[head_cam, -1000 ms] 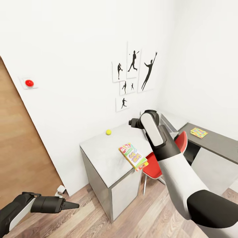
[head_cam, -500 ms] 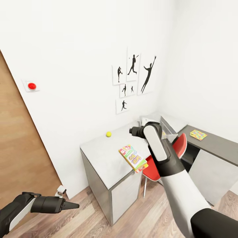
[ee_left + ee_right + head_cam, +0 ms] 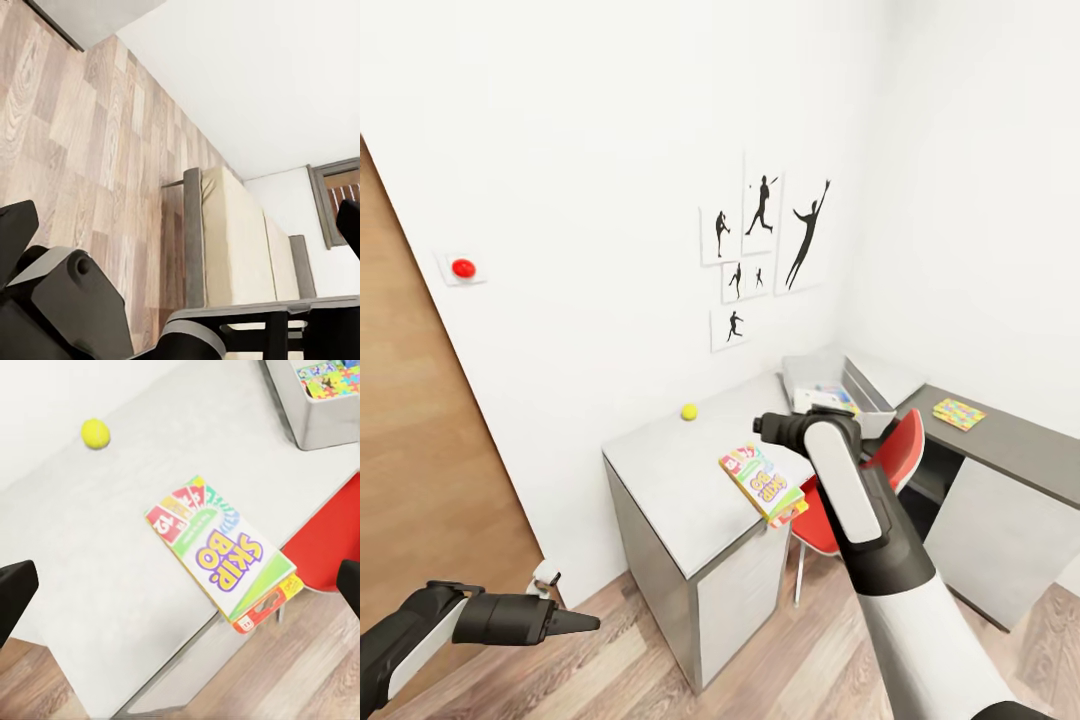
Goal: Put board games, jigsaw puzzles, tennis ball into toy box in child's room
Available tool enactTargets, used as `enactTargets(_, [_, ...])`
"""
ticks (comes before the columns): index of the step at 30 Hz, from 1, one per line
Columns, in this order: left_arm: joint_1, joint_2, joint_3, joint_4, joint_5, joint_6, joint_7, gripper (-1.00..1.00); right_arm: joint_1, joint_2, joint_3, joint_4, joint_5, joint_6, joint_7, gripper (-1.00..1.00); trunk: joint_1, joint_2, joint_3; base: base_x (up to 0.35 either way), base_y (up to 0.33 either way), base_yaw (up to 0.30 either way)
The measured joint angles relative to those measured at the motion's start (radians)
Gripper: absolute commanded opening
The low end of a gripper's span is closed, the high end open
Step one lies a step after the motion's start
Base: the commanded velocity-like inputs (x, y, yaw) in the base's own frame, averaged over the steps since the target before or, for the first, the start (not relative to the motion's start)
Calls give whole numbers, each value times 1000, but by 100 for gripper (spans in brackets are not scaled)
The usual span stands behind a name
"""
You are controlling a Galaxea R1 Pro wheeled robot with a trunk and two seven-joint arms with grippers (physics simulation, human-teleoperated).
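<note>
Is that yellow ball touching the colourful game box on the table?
Apart. The right wrist view shows bare tabletop between the tennis ball and the board game.
</note>
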Motion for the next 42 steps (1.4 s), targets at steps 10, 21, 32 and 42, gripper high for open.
enactTargets(10, [0, 0, 0, 0, 0, 0, 2, 100, 36, -1, 1, -6, -2, 1, 0, 100, 0, 0, 2, -43, 0, 0])
enactTargets(21, [0, 0, 0, 0, 0, 0, 2, 100, 70, -1, 1, 7, -1, -1, 4, 100, 0, 0, 2, -49, 0, 0])
enactTargets(32, [0, 0, 0, 0, 0, 0, 2, 100, 83, -9, 1, 24, -1, 6, 3, 100, 0, 0, 2, -1, 0, 0])
enactTargets(42, [0, -2, 0, 0, 0, 0, 4, 100, 155, -94, 1, 36, -2, 6, 96, 100, 0, 0, 2, -132, -122, 0])
